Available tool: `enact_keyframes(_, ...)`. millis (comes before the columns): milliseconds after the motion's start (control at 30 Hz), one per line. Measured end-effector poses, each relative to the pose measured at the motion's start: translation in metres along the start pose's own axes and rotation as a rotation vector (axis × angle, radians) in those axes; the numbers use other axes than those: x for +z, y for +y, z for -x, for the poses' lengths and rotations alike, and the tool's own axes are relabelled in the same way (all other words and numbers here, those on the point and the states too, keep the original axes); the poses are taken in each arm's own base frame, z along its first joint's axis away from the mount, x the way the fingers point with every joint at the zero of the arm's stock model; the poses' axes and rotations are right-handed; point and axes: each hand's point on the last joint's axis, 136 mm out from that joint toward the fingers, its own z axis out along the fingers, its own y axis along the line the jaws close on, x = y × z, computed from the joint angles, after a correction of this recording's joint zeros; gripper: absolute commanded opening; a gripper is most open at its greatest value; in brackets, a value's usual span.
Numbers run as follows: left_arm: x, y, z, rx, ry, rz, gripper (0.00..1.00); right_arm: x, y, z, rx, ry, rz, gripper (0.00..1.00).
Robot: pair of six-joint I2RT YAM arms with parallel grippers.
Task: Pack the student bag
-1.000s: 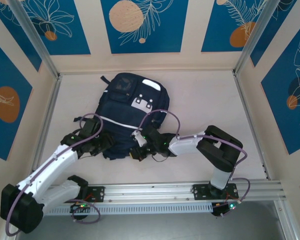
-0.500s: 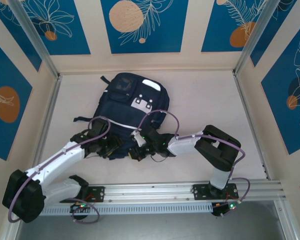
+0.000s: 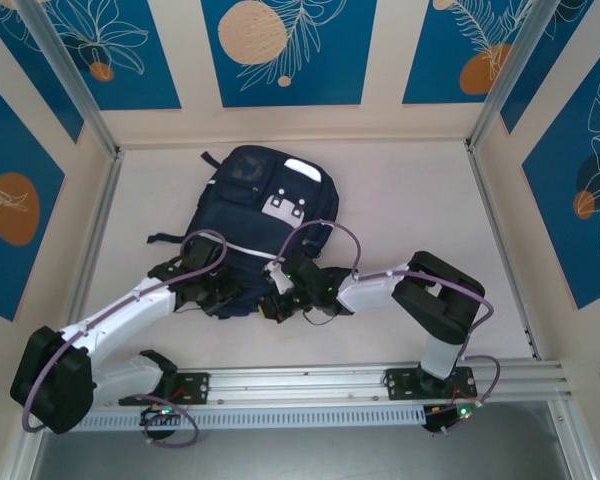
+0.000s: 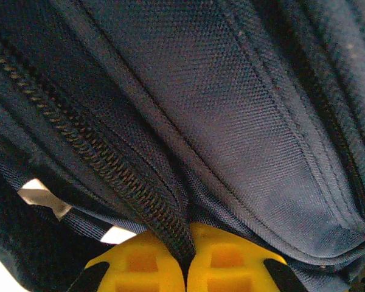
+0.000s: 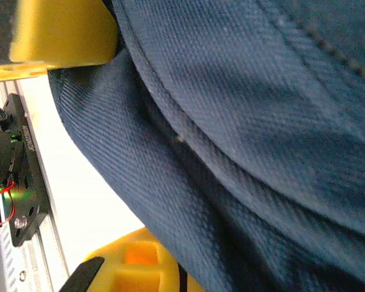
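The student bag [image 3: 270,205], dark navy with white patches and a thin white stripe, lies flat on the table, its zipped end toward the arms. My left gripper [image 3: 218,298] is at the bag's near left edge. In the left wrist view the left gripper [image 4: 187,263] is shut, its yellow fingers [image 4: 140,264] pinching the bag's black zip edge [image 4: 109,173]. My right gripper [image 3: 277,302] sits at the near middle edge. The right wrist view has this gripper [image 5: 181,278] shut on a fold of navy bag fabric [image 5: 231,152], which hides most of its jaws.
An aluminium rail [image 3: 310,380] with both arm bases runs along the near edge. Frame posts and patterned walls close in the left, right and far sides. Bare table [image 3: 410,200] lies right of the bag. A yellow block [image 5: 61,30] shows at the right wrist view's top left.
My left gripper moved right, in against the bag's near left edge, and closed on the zip edge. The right gripper and the bag stayed put.
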Motion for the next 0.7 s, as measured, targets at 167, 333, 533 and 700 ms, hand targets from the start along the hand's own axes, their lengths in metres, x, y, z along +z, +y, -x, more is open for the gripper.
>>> enact_keyframes(167,-0.008,0.002,0.006,-0.001,-0.022,-0.017,0.00,-0.010,-0.002,0.002,-0.005,-0.029,0.000,0.00)
enact_keyframes(333,-0.013,0.002,0.012,-0.001,-0.035,-0.030,0.00,-0.023,-0.012,0.009,0.003,-0.066,-0.013,0.00)
enact_keyframes(533,-0.019,0.008,0.016,0.005,-0.050,-0.026,0.01,-0.027,-0.020,0.009,-0.013,-0.066,-0.021,0.00)
enact_keyframes(700,-0.024,0.017,0.022,0.004,-0.068,-0.006,0.03,-0.024,-0.015,0.002,-0.082,-0.041,-0.026,0.00)
